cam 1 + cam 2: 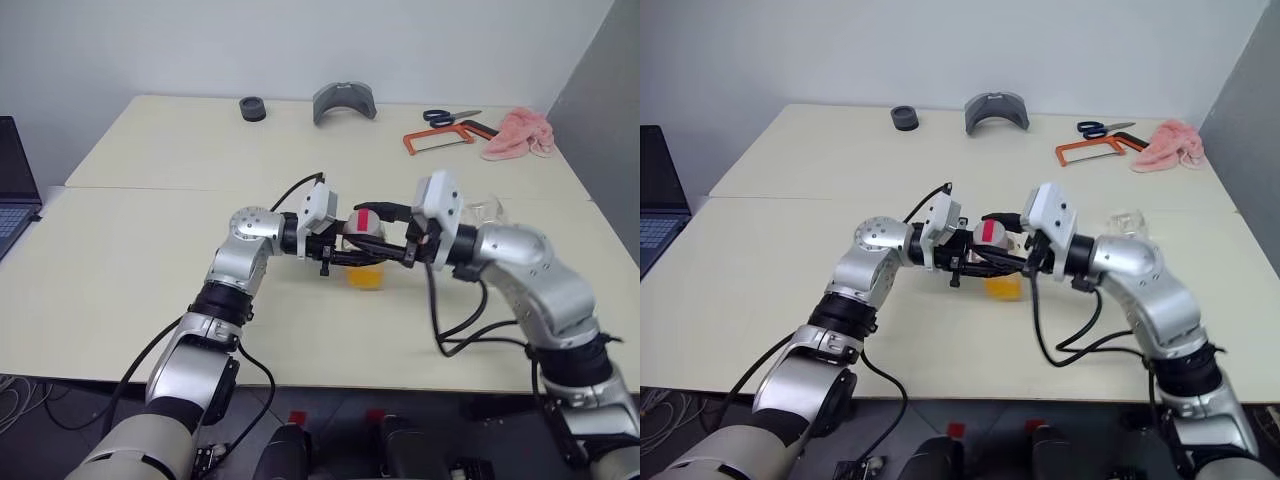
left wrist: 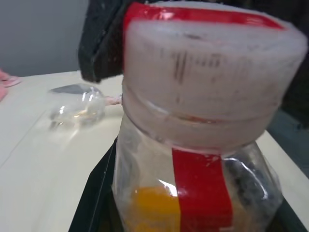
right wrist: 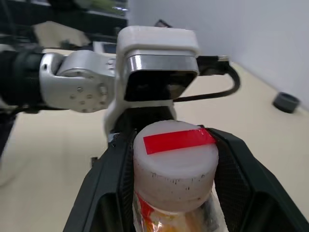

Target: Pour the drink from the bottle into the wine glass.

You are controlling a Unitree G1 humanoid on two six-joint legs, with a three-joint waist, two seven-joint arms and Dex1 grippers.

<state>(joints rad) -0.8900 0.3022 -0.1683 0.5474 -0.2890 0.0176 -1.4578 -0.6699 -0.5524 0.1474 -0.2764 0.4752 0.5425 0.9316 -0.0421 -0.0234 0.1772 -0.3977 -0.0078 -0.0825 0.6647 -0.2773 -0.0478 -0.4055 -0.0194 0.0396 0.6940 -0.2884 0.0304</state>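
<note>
Cream table (image 1: 150, 290), far edge has a black ring (image 1: 253, 108), grey curved piece (image 1: 344, 102), scissors (image 1: 450, 116), orange saw (image 1: 440, 138), pink cloth (image 1: 519, 132); wine glass (image 1: 484, 210) lies right.

The small clear plastic bottle (image 1: 364, 250) with a red label stripe stands upright, its white-and-red cap on. Orange-yellow drink (image 1: 365, 274) fills its bottom. The clear stemmed wine glass (image 1: 1127, 222) lies nearby on the right.

Both grippers are crowding the bottle (image 1: 364, 250) at table centre: left gripper (image 1: 335, 255) closing in from nine o'clock, right gripper (image 1: 400, 250) from three, so I'm seeing no gap between them. The wine glass (image 1: 484, 210) is sitting just behind the right wrist, toward two o'clock. I'm reading open tabletop (image 1: 150, 290) at six and nine. Scissors (image 1: 449, 117), saw (image 1: 440, 139) and pink cloth (image 1: 518, 133) are cluttering one o'clock, far edge.
</note>
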